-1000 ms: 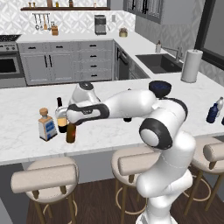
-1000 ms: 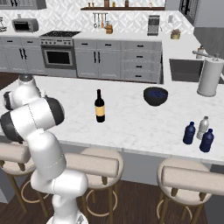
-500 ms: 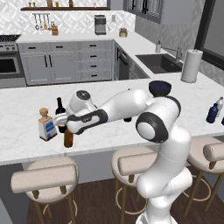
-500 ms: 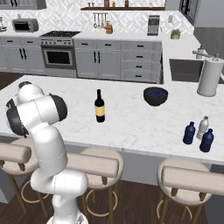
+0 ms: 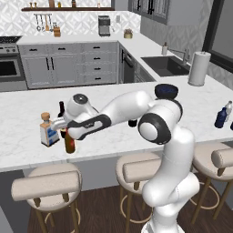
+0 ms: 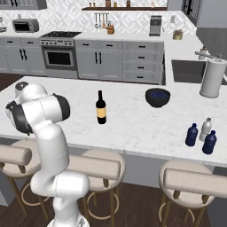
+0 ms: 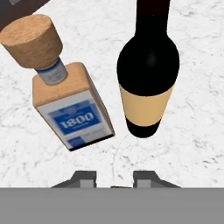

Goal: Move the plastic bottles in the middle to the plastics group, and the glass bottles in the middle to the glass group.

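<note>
My gripper [image 5: 68,132] is shut on the top of the small brown bottle [image 5: 69,144], which hangs upright at the counter's front left. Right beside it stand the squat bottle with blue label [image 5: 48,133] and tan stopper, and a tall dark wine bottle [image 5: 61,113]. From the hand, the blue-labelled bottle [image 7: 72,109] and the wine bottle [image 7: 148,74] lie just beyond my gripper [image 7: 113,179]. Another wine bottle [image 6: 101,107] stands alone mid-counter. At the far right, a pale bottle [image 6: 205,129] stands with two dark blue bottles [image 6: 191,135].
A dark bowl [image 6: 158,97] sits behind the middle of the white marble counter [image 6: 133,124]. A paper towel roll [image 6: 211,78] stands by the sink [image 5: 166,65]. Padded stools [image 5: 45,184] line the counter's near edge.
The arm has carried the brown bottle a little left and down, closer to the squat bottle and the counter top. The grip has stayed the same.
</note>
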